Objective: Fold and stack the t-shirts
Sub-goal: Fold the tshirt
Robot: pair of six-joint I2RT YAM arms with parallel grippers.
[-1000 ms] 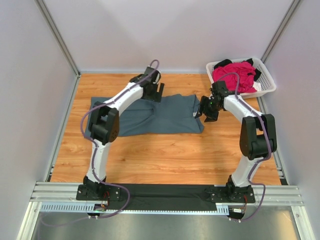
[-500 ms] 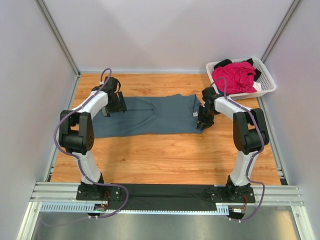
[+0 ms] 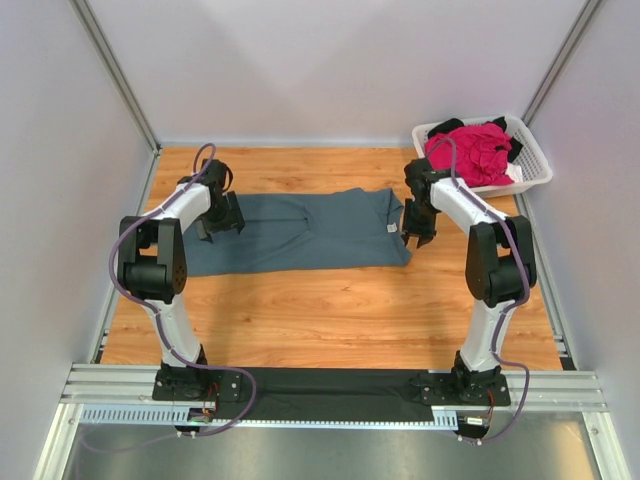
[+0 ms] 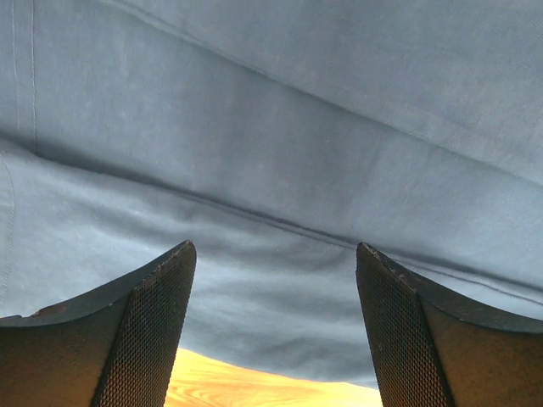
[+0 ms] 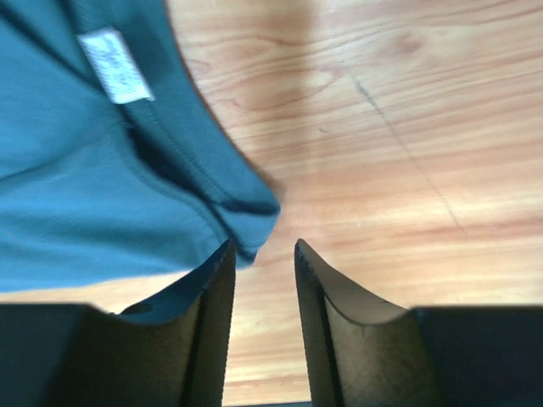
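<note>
Wooden tabletop (image 3: 330, 310) between plain white walls (image 3: 340, 60)

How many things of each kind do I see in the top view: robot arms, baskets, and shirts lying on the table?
Robot arms (left claw, right claw): 2
White basket: 1
Blue-grey shirt on the table: 1
Total: 4
Pink cloth and black cloth in the basket lie heaped; their number cannot be told.

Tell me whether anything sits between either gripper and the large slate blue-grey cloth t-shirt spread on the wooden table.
Nothing visible does. The left gripper is open directly over the slate blue-grey t-shirt, only cloth below. The right gripper, narrowly open, sits at its edge near the white label, over bare wooden table.
</note>
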